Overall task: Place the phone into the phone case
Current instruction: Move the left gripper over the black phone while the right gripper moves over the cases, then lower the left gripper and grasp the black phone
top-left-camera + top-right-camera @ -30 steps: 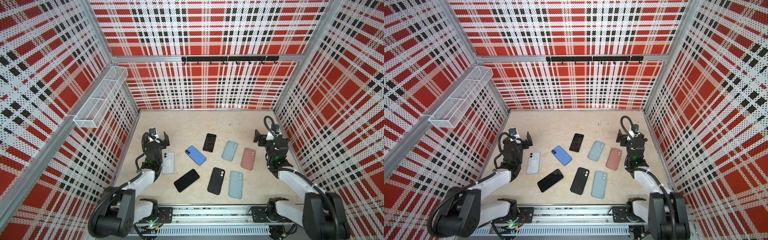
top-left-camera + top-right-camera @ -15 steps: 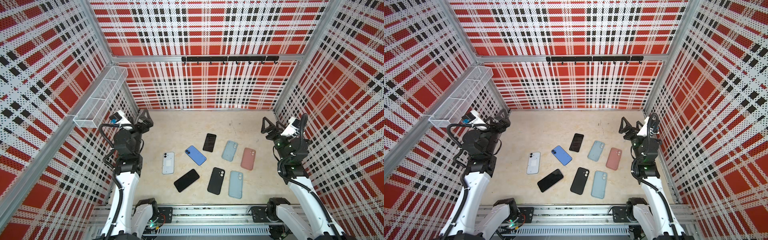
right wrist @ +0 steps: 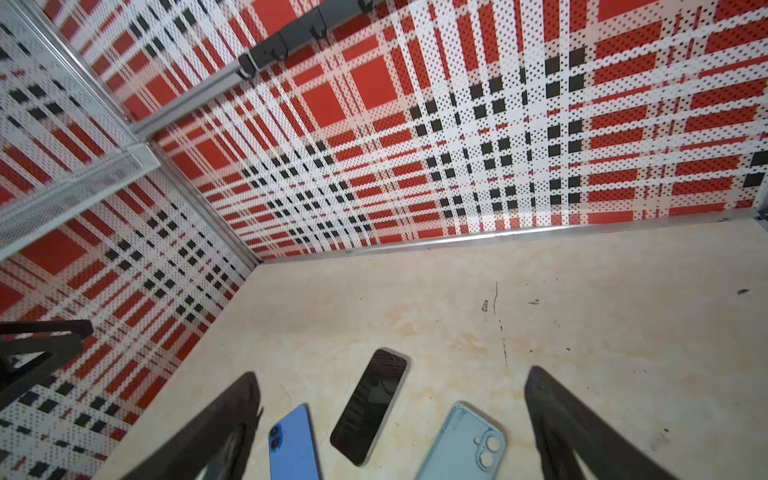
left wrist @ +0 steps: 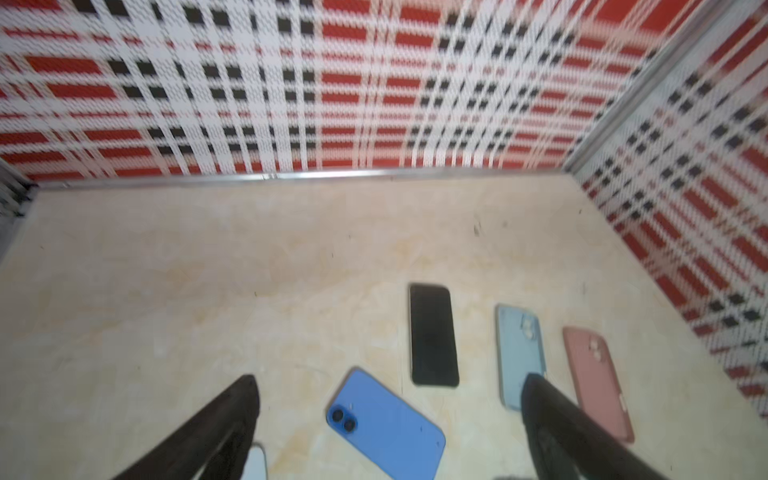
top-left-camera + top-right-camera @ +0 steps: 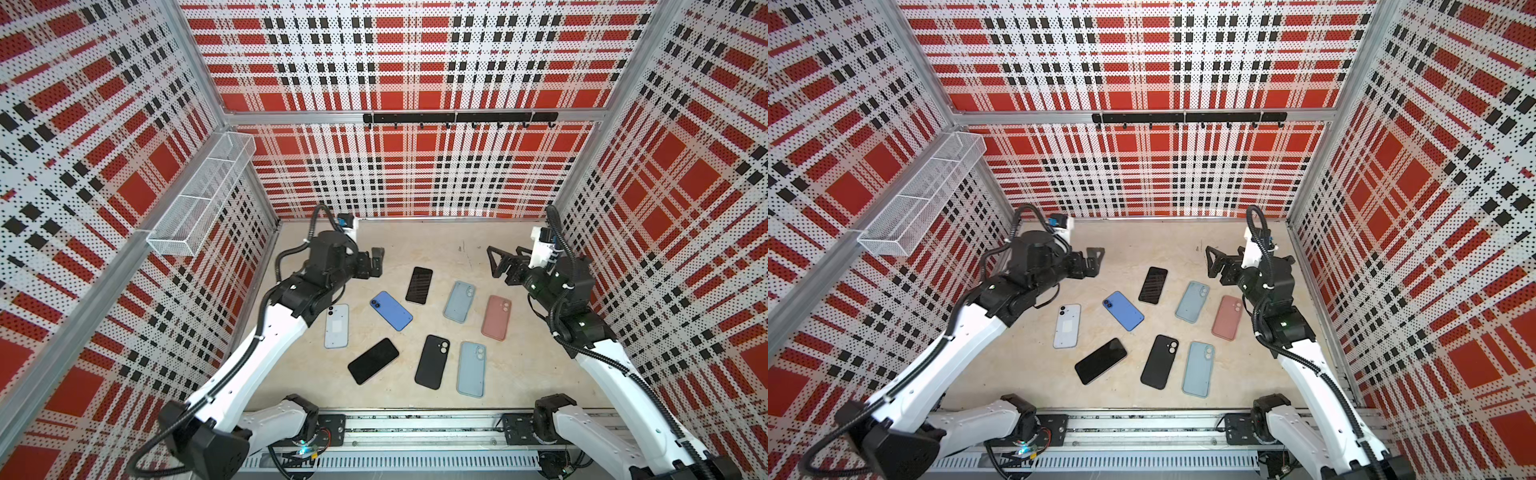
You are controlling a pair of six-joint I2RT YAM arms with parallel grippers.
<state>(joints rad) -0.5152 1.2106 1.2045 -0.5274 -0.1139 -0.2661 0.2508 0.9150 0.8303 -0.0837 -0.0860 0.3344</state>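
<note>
No word, brand mark or number can be read here: the blue phone [image 5: 391,310] and the pink case [image 5: 496,318] on the bench [image 5: 419,243] show plain backs, and the plaid walls [image 5: 415,62] carry pattern only.

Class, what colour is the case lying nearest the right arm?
The case is dusty pink, clearest in a top view.

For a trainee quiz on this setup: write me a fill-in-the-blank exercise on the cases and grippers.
1. The left gripper and the right gripper both hang above the table with jaws ___.
2. The number of light-blue cases lying on the table is ___.
3. The pink case lies on the side where the ___ arm works.

Missing words: open; two; right.
</note>
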